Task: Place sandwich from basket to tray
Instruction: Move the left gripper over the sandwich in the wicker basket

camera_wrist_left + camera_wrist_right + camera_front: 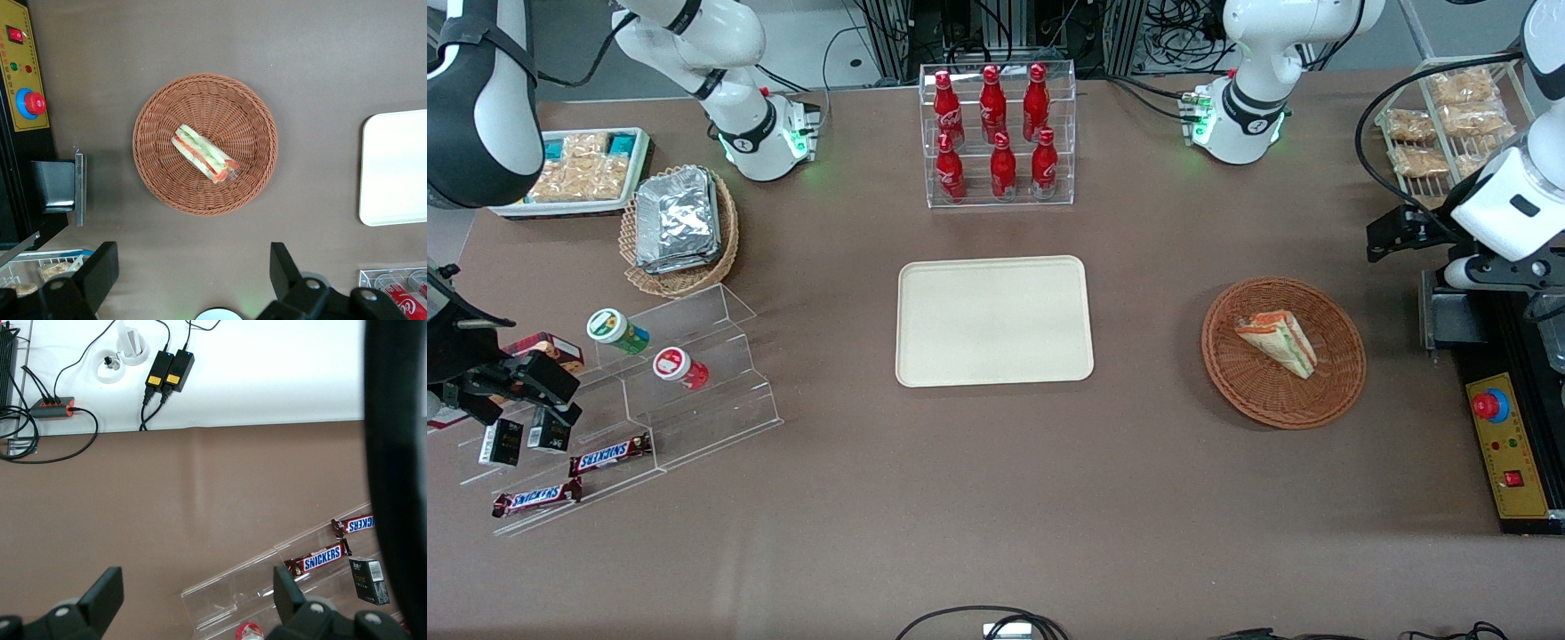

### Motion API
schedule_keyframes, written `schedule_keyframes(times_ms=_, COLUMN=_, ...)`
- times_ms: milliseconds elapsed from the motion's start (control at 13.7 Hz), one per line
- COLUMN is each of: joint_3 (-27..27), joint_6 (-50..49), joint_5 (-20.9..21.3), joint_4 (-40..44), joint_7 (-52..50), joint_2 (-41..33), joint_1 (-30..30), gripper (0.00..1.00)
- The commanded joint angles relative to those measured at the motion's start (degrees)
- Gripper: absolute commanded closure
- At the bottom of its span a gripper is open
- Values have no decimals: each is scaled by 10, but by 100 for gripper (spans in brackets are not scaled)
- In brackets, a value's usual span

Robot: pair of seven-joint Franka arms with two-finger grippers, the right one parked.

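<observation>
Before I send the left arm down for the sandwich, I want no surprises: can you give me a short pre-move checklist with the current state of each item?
1. Triangular white-bread sandwich lies in the round reddish-brown wicker basket: ok.
2. Nothing covers the sandwich: ok.
3. Tool fingers spread wide, holding nothing: ok.
4. Tool lined up over the sandwich: not ok; in the wrist view the sandwich sits off from the gap between the fingers, and the tool hangs high, at the working arm's end of the table.
5. Flat cream-beige rectangular tray bare and ready: ok.
6. Brown table between basket and tray free of objects: ok.
</observation>
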Motion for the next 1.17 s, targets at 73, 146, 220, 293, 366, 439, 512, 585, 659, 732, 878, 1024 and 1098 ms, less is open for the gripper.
schedule_keyframes(times_ms=73, joint_3=4, joint_6=-7, joint_5=-8, joint_4=-2, joint_7=6, joint_2=-2, joint_1=-6, gripper=0)
schedule_keyframes(times_ms=146, joint_3=5, joint_6=-7, joint_5=-8, joint_4=3, joint_7=6, joint_2=3, joint_1=-5, gripper=0)
schedule_keyframes(times_ms=220, joint_3=5, joint_6=-7, joint_5=-7, joint_4=6, joint_7=5, joint_2=5, joint_1=-5, gripper=0)
schedule_keyframes(times_ms=293, joint_3=5, joint_6=-7, joint_5=-3, joint_4=1, joint_7=1, joint_2=5, joint_1=-5, gripper=0)
schedule_keyframes(times_ms=366, joint_3=6, joint_6=-8, joint_5=-1, joint_4=-5, joint_7=-3, joint_2=5, joint_1=-4, gripper=0)
schedule_keyframes(times_ms=439, joint_3=7, joint_6=-3, joint_5=1, joint_4=-16, joint_7=-14, joint_2=6, joint_1=-3, gripper=0)
schedule_keyframes(times_ms=512, joint_3=7, joint_6=5, joint_5=2, joint_4=-30, joint_7=-30, joint_2=9, joint_1=-1, gripper=0)
schedule_keyframes(times_ms=585, joint_3=7, joint_6=13, joint_5=2, joint_4=-40, joint_7=-55, joint_2=13, joint_1=0, gripper=0)
schedule_keyframes(times_ms=659, joint_3=7, joint_6=21, joint_5=2, joint_4=-49, joint_7=-86, joint_2=17, joint_1=1, gripper=0)
schedule_keyframes(times_ms=732, joint_3=7, joint_6=36, joint_5=3, joint_4=-66, joint_7=-117, joint_2=18, joint_1=1, gripper=0)
schedule_keyframes(times_ms=878, joint_3=7, joint_6=93, joint_5=5, joint_4=-125, joint_7=-147, joint_2=12, joint_1=1, gripper=0)
schedule_keyframes(times_ms=1024, joint_3=7, joint_6=151, joint_5=13, joint_4=-180, joint_7=-173, joint_2=2, joint_1=1, gripper=0)
schedule_keyframes(times_ms=1098, joint_3=7, joint_6=174, joint_5=13, joint_4=-199, joint_7=-193, joint_2=2, joint_1=1, gripper=0)
